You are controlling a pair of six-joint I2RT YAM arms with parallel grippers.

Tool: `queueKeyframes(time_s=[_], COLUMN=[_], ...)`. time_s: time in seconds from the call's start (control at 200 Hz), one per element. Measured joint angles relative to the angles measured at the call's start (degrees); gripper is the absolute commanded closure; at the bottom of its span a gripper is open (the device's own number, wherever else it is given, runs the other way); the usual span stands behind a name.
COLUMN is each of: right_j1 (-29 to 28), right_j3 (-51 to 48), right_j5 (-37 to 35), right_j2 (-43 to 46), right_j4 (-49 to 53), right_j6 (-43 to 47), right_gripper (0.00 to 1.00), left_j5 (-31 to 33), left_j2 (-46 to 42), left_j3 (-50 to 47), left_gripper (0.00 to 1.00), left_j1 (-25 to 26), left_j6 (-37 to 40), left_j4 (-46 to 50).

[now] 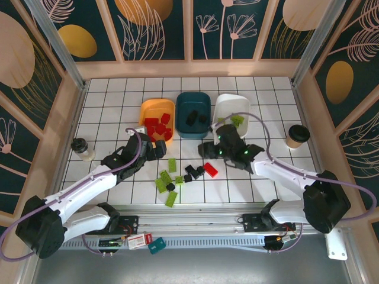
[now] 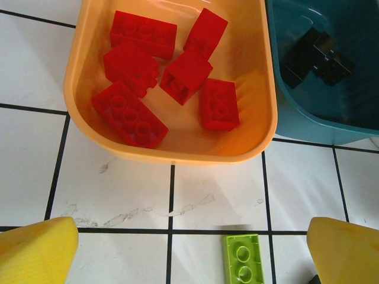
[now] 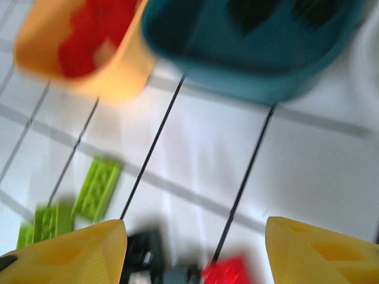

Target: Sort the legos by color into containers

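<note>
Three containers stand in a row at the back: an orange tub with several red legos, a teal tub with black legos, and a white tub with lime green legos. Loose green legos, black legos and one red lego lie on the tiles in front. My left gripper hangs open just before the orange tub, with a green lego below it. My right gripper is open over the tiles, above a black lego and the red lego; this view is blurred.
A lidded cup stands at the left and a paper coffee cup at the right. Wooden walls close in the white tiled table. Both arm bases sit at the near edge.
</note>
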State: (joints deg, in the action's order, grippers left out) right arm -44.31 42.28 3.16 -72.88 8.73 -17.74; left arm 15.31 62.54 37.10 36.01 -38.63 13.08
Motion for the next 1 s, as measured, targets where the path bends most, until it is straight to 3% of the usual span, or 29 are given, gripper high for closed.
queueKeyframes(time_s=[0.145, 0.28, 0.896, 1.001], right_j1=[-9.4, -13.4, -12.1, -12.1], right_j3=[-1.2, -1.2, 4.0, 5.6], right_j5=[1.4, 1.9, -2.6, -3.9], right_j2=[-1.3, -6.3, -19.6, -21.2], right_j4=[4.8, 5.6, 5.7, 5.7], right_j6=[-0.8, -1.4, 0.0, 0.9], right_gripper=[0.45, 0.51, 0.55, 0.63], left_j5=[0.0, 0.0, 0.4, 0.4], left_j2=[0.1, 0.1, -1.3, -1.3], left_j3=[0.0, -0.1, -0.2, -0.3], left_gripper=[0.01, 0.01, 0.01, 0.01], left_j1=[0.0, 0.0, 0.0, 0.0], left_j6=[0.0, 0.0, 0.0, 0.0], left_j4=[-0.1, -0.2, -0.4, -0.4])
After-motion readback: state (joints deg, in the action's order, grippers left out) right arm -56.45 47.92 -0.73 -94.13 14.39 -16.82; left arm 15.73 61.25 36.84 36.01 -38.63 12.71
